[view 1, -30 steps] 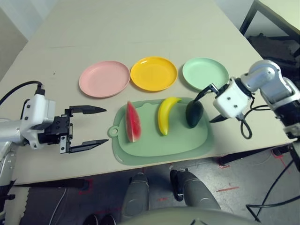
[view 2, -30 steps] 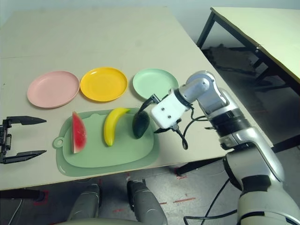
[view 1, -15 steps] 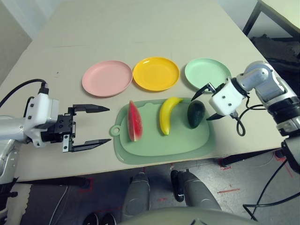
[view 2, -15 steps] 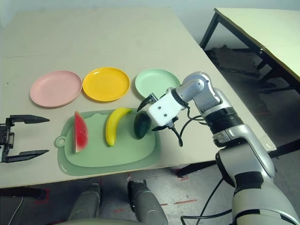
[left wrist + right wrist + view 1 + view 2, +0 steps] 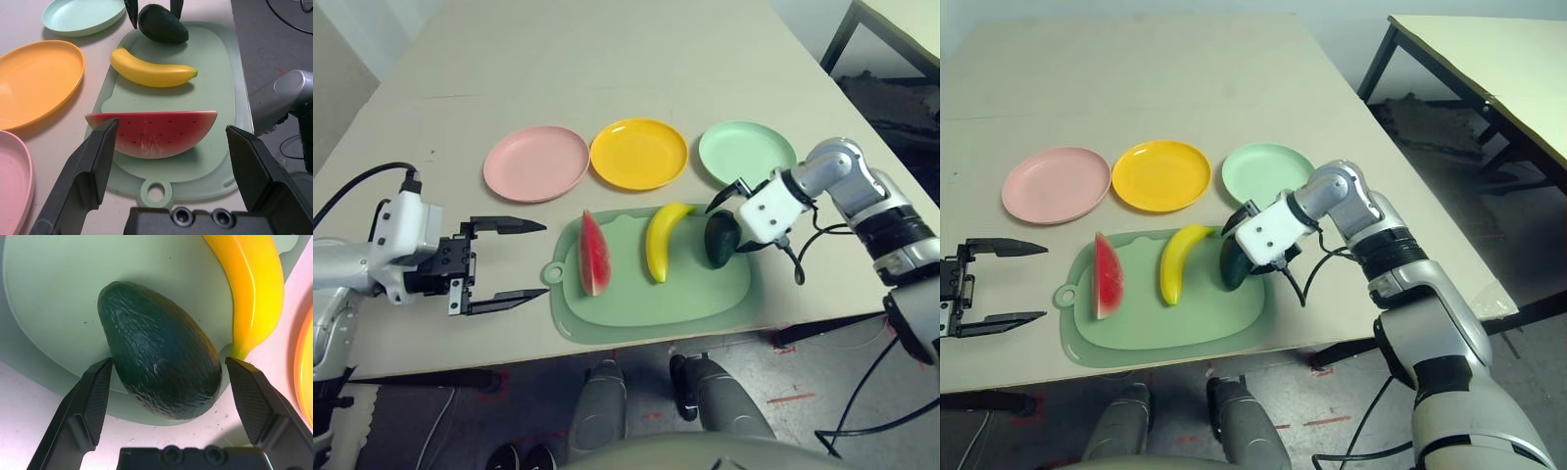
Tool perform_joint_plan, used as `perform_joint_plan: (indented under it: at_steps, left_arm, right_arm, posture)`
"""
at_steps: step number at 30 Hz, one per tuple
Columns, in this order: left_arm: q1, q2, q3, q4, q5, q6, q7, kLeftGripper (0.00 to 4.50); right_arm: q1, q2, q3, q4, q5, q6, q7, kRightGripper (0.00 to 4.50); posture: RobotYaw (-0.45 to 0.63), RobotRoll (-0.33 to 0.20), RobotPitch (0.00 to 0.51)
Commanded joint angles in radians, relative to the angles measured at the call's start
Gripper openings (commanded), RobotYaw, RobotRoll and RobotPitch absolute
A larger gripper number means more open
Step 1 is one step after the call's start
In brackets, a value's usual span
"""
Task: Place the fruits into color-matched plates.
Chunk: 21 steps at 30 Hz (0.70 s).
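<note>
Right wrist view: right hand (image 5: 161, 396) spread wide around the pebbly, egg-shaped avocado (image 5: 159, 362) at the smooth mat's (image 5: 49, 293) edge.

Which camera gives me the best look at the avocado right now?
The right wrist view: the avocado lies large between the open right gripper fingers. Head views show it small on the mat; the left wrist view shows it far off.

Robot: silver jointed forearms; white boxy wrist blocks; black cables looping from each wrist. Left gripper (image 5: 509, 262) and right gripper (image 5: 164, 394): two black tapered fingers, screw heads between.
</note>
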Motion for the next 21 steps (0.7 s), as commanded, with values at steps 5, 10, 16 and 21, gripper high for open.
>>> perform_joint_plan:
  at_steps: [5,10,16,21]
  left_arm:
    - [-0.007,0.008,-0.025,-0.002,0.028,-0.010,-0.005,4.50]
    - [-0.027,0.008,-0.037,0.014,0.035,-0.017,-0.008,4.50]
    - [-0.040,0.008,-0.046,0.022,0.038,-0.022,-0.010,4.50]
    - [-0.047,0.007,-0.052,0.022,0.040,-0.022,-0.009,4.50]
  right_arm:
    - [0.011,-0.001,-0.011,-0.043,0.023,0.051,0.034,2.68]
    - [0.019,-0.009,-0.016,-0.057,0.027,0.062,0.037,0.99]
    - [0.029,-0.017,-0.018,-0.075,0.027,0.071,0.035,0.02]
    - [0.027,-0.031,-0.015,-0.087,0.014,0.074,0.039,0.02]
  posture:
    - [0.05,0.000,0.174]
    - [0.04,0.000,0.171]
    - [0.04,0.000,0.168]
    - [0.03,0.000,0.167]
